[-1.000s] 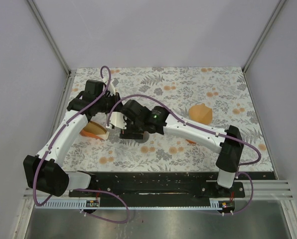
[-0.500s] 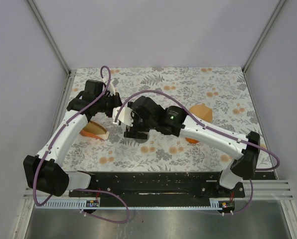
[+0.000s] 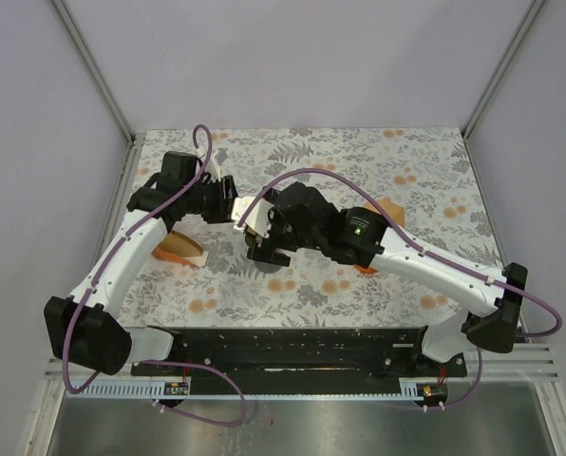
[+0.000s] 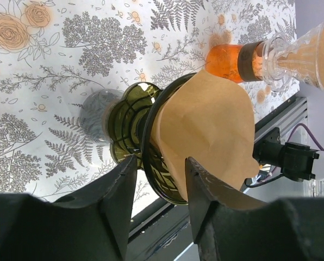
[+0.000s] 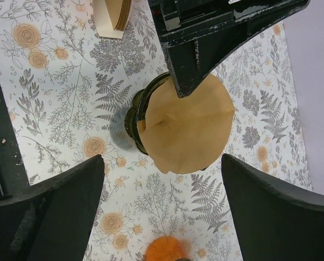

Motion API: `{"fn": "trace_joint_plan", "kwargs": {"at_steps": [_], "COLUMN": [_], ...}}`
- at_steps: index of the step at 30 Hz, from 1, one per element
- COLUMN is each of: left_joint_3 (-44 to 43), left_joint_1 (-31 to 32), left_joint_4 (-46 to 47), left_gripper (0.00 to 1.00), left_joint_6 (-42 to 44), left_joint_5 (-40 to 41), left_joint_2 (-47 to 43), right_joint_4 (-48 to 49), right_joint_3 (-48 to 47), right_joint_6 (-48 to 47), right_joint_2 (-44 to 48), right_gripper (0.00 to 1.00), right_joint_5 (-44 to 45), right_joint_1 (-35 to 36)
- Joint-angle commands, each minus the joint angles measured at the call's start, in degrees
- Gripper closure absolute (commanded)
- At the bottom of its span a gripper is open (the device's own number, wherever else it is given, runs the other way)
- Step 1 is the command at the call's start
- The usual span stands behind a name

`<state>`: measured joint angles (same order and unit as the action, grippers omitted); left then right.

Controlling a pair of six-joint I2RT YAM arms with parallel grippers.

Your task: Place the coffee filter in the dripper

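The dark green dripper (image 4: 132, 128) stands on the floral table with a brown paper coffee filter (image 4: 205, 125) sitting in its mouth. My left gripper (image 4: 161, 163) is open, and the dripper's rim and the filter's edge show between its fingers. In the right wrist view the filter (image 5: 189, 125) covers the dripper (image 5: 134, 117), and a left fingertip (image 5: 179, 89) touches the filter's top edge. My right gripper (image 5: 162, 160) is wide open and empty above them. In the top view the left gripper (image 3: 228, 201) and right gripper (image 3: 267, 242) meet, hiding the dripper.
A stack of spare brown filters (image 3: 180, 249) lies left of the dripper, also in the right wrist view (image 5: 113, 16). An orange and clear glass vessel holding a filter (image 3: 383, 217) sits to the right, also in the left wrist view (image 4: 243, 57).
My right arm has swung to the right and its gripper has risen above the dripper. My left gripper has stayed in place.
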<state>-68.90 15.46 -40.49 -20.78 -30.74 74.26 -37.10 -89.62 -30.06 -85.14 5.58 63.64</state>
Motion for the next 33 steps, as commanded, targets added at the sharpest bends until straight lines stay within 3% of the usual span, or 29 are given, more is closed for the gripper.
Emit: {"fn": "trace_joint_plan", "kwargs": {"at_steps": [1, 7, 12, 18, 22, 25, 27, 33], "left_joint_3": [-3.52, -4.75, -8.78, -11.78, -9.33, -1.7, 1.83, 11.85], "left_joint_1": [0.27, 0.18, 0.09, -0.08, -0.87, -2.62, -4.21, -8.78], "left_joint_4": [1.64, 0.59, -1.61, -1.17, 4.78, 14.44, 18.15, 26.07], "left_gripper": [0.53, 0.35, 0.01, 0.01, 0.01, 0.01, 0.01, 0.01], "left_joint_6": [1.0, 2.67, 6.35, 11.89, 15.67, 18.39, 20.42, 23.06], "left_joint_5": [-1.25, 0.42, 5.33, 17.0, 33.24, 45.92, 49.1, 48.59], "left_joint_2": [-1.66, -2.54, -2.89, -6.22, -10.7, -15.36, -16.25, -18.44], "right_joint_4": [2.21, 2.38, 4.05, 7.92, 9.67, 10.29, 11.08, 13.19], "right_joint_3": [0.07, -0.46, -0.47, 3.57, 7.35, 10.95, 13.94, 22.11], "right_joint_6": [2.29, 6.06, 15.02, 27.41, 31.63, 34.89, 37.0, 42.1], "right_joint_2": [1.3, 1.91, 4.1, 9.81, 14.2, 17.28, 19.56, 22.65], "right_gripper": [0.04, 0.03, 0.03, 0.0, 0.01, 0.01, 0.01, 0.01], "right_joint_5": [1.36, 0.92, 1.53, 5.22, 7.6, 5.5, 3.13, -0.56], "right_joint_1": [-0.88, -4.04, -13.07, -27.49, -37.77, -46.64, -52.18, -69.68]}}
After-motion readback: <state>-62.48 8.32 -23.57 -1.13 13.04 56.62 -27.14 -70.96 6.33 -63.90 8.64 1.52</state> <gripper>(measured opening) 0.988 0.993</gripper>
